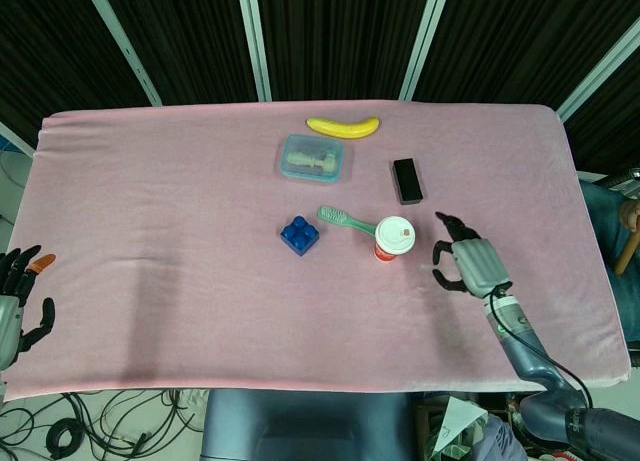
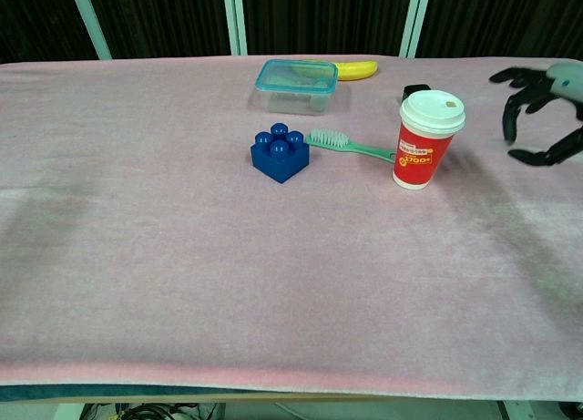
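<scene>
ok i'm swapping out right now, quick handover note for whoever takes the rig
Right robot hand: holding a clear straw, raised beside the cup, not touching it.
Left robot hand: open, empty, off the table's left edge.
Cup stands upright with its lid on; toothbrush lies against it, block at the brush's other end.
Done: clear straw gripped and lifted.
Left: judging by the right hand, probably carrying the straw away from the cup.
</scene>
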You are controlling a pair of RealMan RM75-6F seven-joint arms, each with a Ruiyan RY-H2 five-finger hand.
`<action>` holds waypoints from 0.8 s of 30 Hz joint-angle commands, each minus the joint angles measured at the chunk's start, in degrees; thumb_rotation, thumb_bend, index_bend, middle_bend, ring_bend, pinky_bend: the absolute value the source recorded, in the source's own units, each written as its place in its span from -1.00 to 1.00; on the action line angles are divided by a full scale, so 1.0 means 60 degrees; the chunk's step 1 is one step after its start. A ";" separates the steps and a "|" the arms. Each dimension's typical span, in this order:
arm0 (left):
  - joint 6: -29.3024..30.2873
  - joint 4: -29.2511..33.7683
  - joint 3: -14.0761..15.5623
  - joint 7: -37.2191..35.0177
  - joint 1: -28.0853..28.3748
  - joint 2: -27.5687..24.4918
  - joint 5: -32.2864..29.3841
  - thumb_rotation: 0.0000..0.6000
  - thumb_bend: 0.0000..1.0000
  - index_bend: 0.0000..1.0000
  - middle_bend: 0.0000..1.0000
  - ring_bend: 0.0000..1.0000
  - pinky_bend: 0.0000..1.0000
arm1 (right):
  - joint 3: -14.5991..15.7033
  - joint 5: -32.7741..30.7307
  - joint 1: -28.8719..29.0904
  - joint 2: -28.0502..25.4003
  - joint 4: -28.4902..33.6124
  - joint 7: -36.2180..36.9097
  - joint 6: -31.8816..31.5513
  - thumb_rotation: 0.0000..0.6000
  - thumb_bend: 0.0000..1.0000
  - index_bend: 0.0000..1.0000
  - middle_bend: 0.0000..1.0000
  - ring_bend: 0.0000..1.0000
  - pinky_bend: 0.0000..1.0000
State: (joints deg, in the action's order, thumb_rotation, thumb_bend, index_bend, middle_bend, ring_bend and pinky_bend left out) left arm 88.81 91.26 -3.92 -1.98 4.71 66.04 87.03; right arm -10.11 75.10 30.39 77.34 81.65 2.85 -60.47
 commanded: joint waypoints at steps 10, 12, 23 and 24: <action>0.0014 -0.0041 -0.0007 0.0001 0.0017 0.0020 0.0031 1.00 0.16 -0.61 -0.83 -0.96 -1.00 | -0.2025 -0.1303 -0.0010 -0.2088 0.2219 0.2723 0.0075 1.00 -0.28 0.28 -1.00 -0.96 -0.64; 0.0006 -0.0046 0.0000 0.0007 0.0020 0.0016 0.0040 1.00 0.16 -0.61 -0.83 -0.96 -1.00 | -0.2392 -0.1660 0.0101 -0.2213 0.2437 0.3454 0.0361 1.00 -0.28 0.29 -1.00 -0.96 -0.64; -0.0013 -0.0063 0.0008 0.0047 0.0032 0.0005 0.0042 1.00 0.16 -0.61 -0.83 -0.96 -1.00 | -0.4157 -0.3673 0.0901 -0.1710 0.2127 0.6819 0.1651 1.00 -0.28 0.29 -1.00 -0.96 -0.64; -0.0022 -0.0066 0.0015 0.0064 0.0034 0.0006 0.0044 1.00 0.16 -0.61 -0.83 -0.96 -1.00 | -0.4205 -0.3734 0.0945 -0.1618 0.2115 0.6906 0.1653 1.00 -0.28 0.29 -1.00 -0.96 -0.64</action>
State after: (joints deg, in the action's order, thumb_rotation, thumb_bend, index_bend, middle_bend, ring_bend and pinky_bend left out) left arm 88.70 90.87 -3.84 -1.61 4.91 66.07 87.29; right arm -34.11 54.05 34.99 66.45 94.70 42.79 -51.50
